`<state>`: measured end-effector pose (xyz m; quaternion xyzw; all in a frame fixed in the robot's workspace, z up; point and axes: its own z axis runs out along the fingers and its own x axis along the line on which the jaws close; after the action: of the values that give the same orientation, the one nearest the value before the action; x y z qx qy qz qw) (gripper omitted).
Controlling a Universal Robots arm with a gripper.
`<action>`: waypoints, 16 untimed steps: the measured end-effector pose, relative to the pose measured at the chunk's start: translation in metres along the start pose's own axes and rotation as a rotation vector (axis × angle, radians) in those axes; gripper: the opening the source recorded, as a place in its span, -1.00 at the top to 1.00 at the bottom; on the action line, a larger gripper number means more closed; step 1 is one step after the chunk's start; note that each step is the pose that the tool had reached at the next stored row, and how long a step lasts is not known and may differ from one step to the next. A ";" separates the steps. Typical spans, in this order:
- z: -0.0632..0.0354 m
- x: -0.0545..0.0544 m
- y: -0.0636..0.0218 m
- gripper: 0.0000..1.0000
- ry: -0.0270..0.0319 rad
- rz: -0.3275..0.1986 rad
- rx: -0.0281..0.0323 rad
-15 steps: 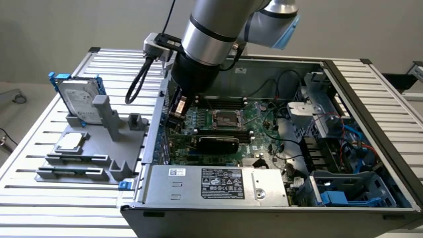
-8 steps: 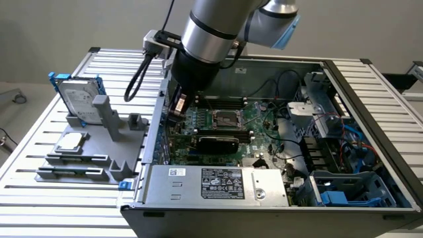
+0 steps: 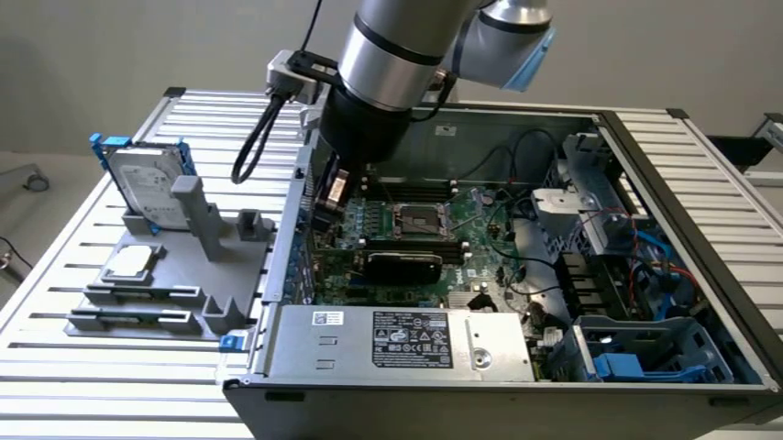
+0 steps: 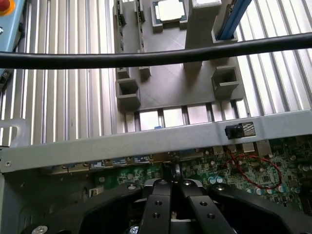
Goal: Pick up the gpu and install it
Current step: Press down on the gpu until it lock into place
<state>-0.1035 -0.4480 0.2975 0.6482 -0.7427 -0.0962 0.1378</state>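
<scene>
- Over the open computer case [image 3: 685, 165], in the exterior view, the arm reaches down and the gripper [image 3: 333, 206] hangs just inside the wall on the exterior view's left.
- We take the black, round-cornered card standing on the green board [image 3: 483, 215] to be the gpu [image 3: 402, 266]. It sits near the middle, apart from the gripper.
- Outside the case, the grey rack [image 3: 147, 293] holds a hard drive [image 3: 145, 188] and a square chip [image 3: 132, 263].
- From the wrist view, the gripper [image 4: 174, 184] has its fingers [image 4: 158, 204] drawn together. A thin dark sliver sits at their tips, and we cannot tell what it is.
- Beyond them we see the board's edge, the case wall [image 4: 146, 141], the rack [image 4: 170, 83] and a black cable [image 4: 146, 58] crossing the view.
- We judge the gpu to be light and stiff but fragile. The best hold is across its thin top edge or the shroud, clear of the contacts and bare parts.
</scene>
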 end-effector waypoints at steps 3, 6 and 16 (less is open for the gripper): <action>-0.0001 0.000 -0.0004 0.79 -0.0075 0.002 0.0527; -0.0004 0.000 -0.0014 0.79 -0.0155 0.004 0.1072; -0.0049 -0.002 -0.0146 0.79 -0.0358 0.008 0.2496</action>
<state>-0.0879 -0.4479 0.2973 0.6555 -0.7538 -0.0140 0.0432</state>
